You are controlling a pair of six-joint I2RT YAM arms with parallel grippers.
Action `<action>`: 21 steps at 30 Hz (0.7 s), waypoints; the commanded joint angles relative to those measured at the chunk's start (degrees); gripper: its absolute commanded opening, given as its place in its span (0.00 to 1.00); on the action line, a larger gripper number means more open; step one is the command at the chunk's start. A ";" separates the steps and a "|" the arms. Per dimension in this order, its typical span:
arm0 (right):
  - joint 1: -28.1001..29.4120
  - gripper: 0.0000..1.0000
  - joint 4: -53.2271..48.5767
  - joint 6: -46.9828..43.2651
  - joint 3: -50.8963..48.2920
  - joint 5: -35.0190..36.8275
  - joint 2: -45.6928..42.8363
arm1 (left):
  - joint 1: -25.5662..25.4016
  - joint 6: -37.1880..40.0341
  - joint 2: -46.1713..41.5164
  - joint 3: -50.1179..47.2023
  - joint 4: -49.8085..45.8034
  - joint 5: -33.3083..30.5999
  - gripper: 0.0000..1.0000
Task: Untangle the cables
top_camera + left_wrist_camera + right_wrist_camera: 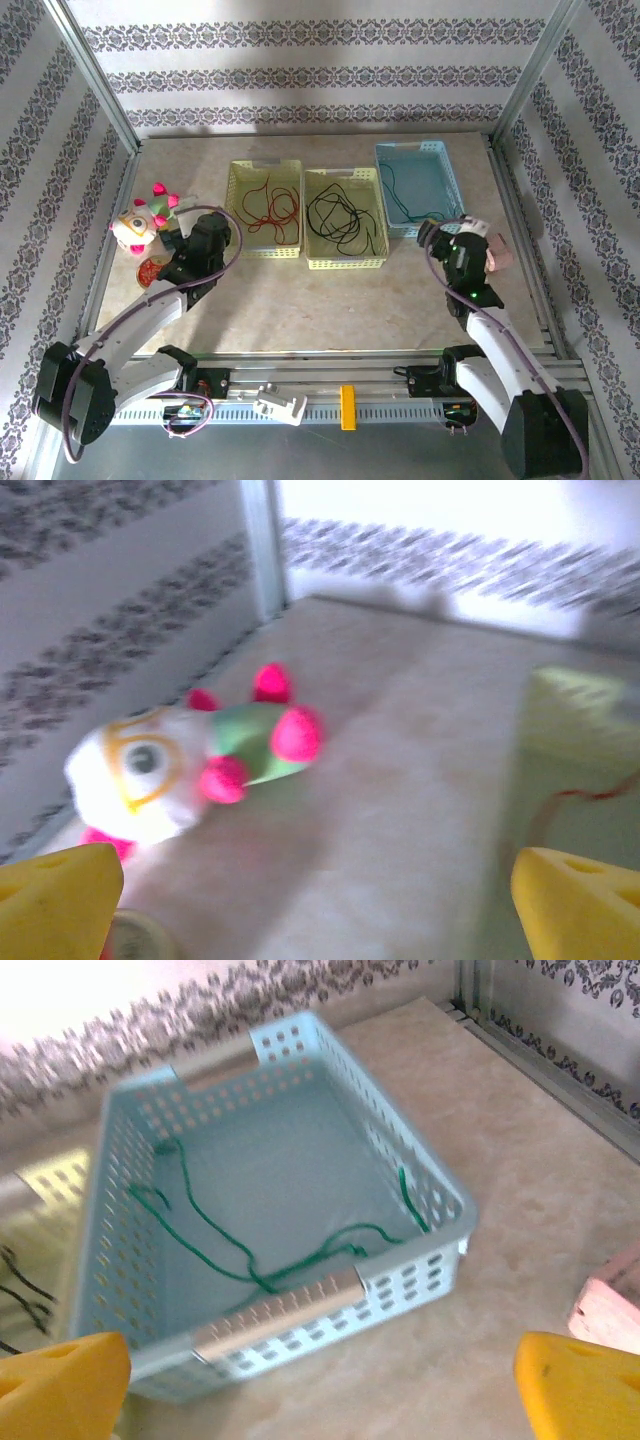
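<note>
Top external shows left hand (205, 232) and right hand (452, 236) both stretched forward, spread wide, empty.

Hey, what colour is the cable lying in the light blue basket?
Green. The cable lies loose inside the light blue basket, and it shows clearest in the right wrist view.

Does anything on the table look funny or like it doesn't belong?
Yes. A white plush toy with pink knobs lies on its side by the left wall; it's no cable. The thin red cable, black cable and green cable lie neatly apart.
</note>
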 commanded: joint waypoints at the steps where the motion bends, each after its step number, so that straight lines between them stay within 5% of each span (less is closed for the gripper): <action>1: 0.71 0.98 10.72 -8.07 -0.52 10.91 6.51 | 1.79 16.37 1.19 -6.63 14.55 -4.83 0.99; 4: 0.82 0.98 19.16 -5.89 -1.71 14.15 16.22 | 2.17 24.72 7.32 -10.74 25.60 -6.32 0.99; 9: 2.54 0.98 30.78 -15.40 1.31 15.58 26.25 | 3.48 25.14 18.08 -10.59 31.01 -1.95 0.99; 12: -1.79 0.98 46.59 -13.71 -3.14 8.94 32.42 | 4.78 27.78 21.34 -10.66 39.38 4.96 0.99; 14: -2.36 0.98 38.43 -13.40 -1.99 5.09 29.26 | 6.58 27.85 22.49 -10.26 41.15 13.16 0.99; 18: -3.56 0.98 51.45 -16.70 -3.33 -6.96 38.30 | 9.59 26.09 24.24 -9.61 44.19 22.49 0.99; 21: -4.47 0.98 44.59 -16.90 -1.99 -10.23 35.53 | 12.25 24.11 28.51 -12.13 54.94 26.56 0.99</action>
